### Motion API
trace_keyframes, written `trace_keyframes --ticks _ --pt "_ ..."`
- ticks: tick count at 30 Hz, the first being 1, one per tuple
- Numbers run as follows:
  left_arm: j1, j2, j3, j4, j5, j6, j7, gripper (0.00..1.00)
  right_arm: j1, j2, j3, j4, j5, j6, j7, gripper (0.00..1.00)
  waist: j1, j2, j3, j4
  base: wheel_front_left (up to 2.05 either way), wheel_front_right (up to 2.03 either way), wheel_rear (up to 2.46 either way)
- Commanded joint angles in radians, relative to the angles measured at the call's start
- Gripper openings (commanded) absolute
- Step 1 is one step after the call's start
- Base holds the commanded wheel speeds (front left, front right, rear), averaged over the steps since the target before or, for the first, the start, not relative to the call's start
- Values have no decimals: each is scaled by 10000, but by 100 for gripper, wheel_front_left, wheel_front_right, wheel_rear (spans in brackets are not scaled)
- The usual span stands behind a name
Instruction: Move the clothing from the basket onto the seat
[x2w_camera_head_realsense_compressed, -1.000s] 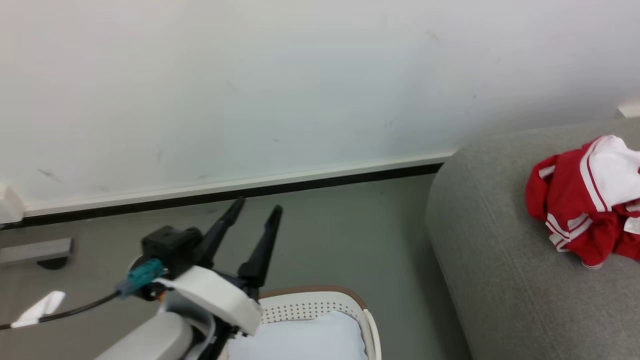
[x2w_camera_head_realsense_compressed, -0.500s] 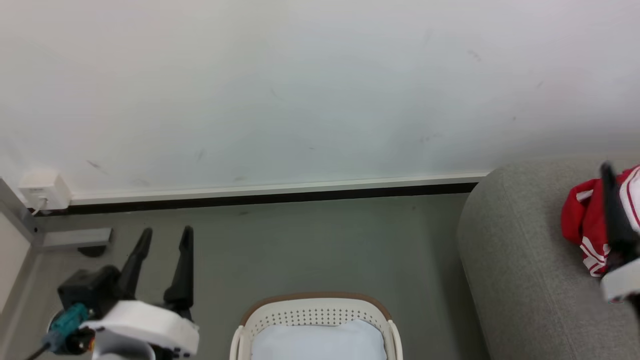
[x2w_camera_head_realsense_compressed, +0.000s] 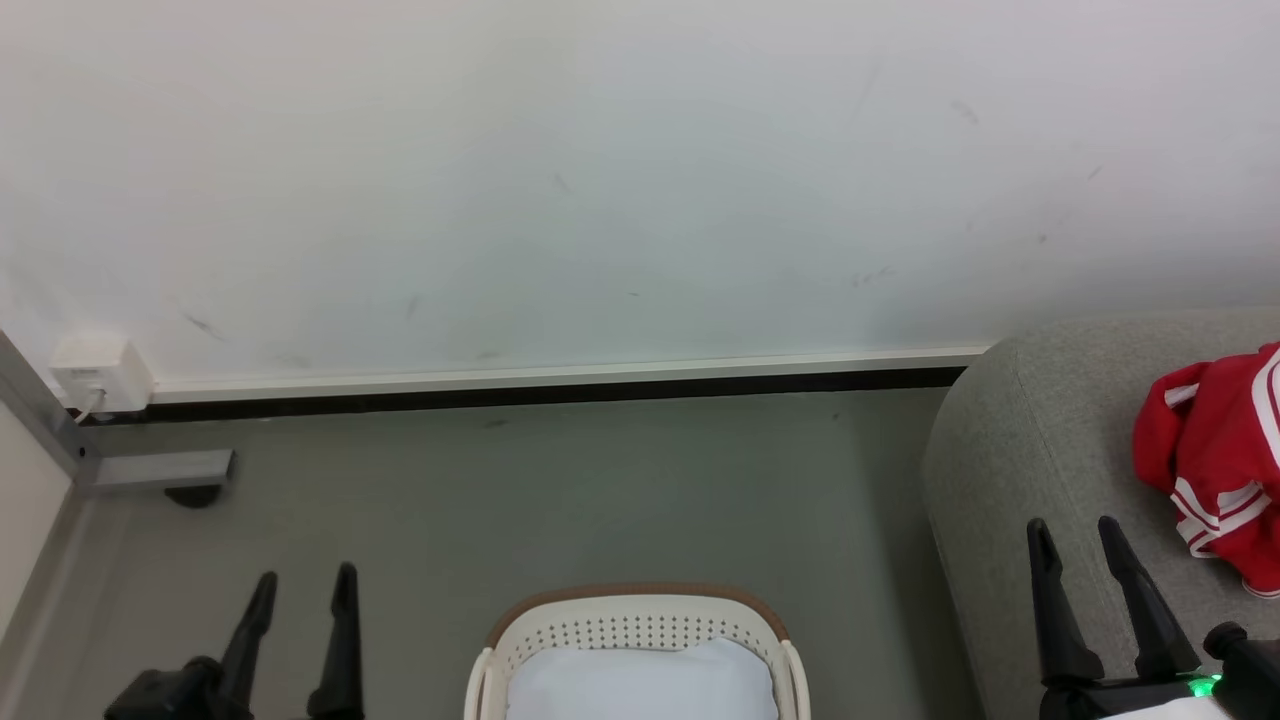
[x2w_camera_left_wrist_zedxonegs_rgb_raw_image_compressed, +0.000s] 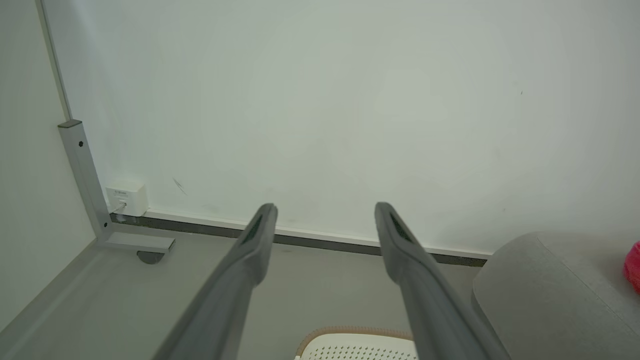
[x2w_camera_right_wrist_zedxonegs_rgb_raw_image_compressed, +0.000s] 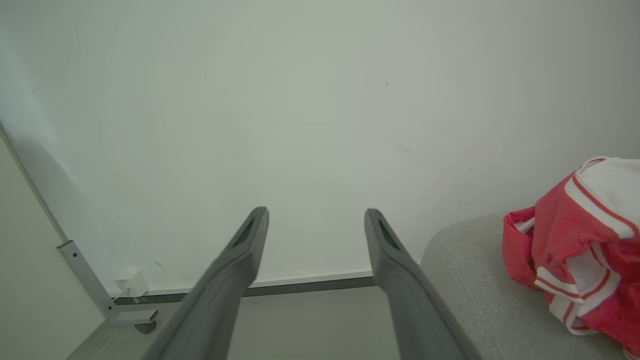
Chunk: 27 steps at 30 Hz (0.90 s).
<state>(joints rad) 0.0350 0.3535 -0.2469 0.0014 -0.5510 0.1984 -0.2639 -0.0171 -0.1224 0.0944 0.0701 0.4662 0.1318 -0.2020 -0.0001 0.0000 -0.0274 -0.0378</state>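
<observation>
Clothing (x2w_camera_head_realsense_compressed: 1215, 460) on seat (x2w_camera_head_realsense_compressed: 1000, 480) | basket (x2w_camera_head_realsense_compressed: 640, 625) apart, floor (x2w_camera_head_realsense_compressed: 600, 480) between | left hand (x2w_camera_head_realsense_compressed: 305, 578) wide | right hand (x2w_camera_head_realsense_compressed: 1072, 525) wide

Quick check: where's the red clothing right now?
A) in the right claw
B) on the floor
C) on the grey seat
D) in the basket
C: the clothing lies on the seat. The visible part of the basket shows a pale pad, and the left claw and right claw stand open with nothing between their fingers.
</observation>
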Motion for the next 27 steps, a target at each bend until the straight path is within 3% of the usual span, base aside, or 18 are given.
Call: trace_keyframes --ticks 1,12,27 --pt "221 -95 74 190 399 -256 -4 100 139 107 73 175 -133 -23 -134 100 1 0 5 -29 0 0 0" --pt "403 -1178 974 807 1554 -1401 -4 100 -63 428 188 994 -722 -23 -381 100 1 0 -42 -16 0 0 0" --pt "208 -1932 1779 1106 2471 -2198 -4 100 -205 616 117 1187 -831 -23 -389 100 1 0 -55 -15 0 0 0"
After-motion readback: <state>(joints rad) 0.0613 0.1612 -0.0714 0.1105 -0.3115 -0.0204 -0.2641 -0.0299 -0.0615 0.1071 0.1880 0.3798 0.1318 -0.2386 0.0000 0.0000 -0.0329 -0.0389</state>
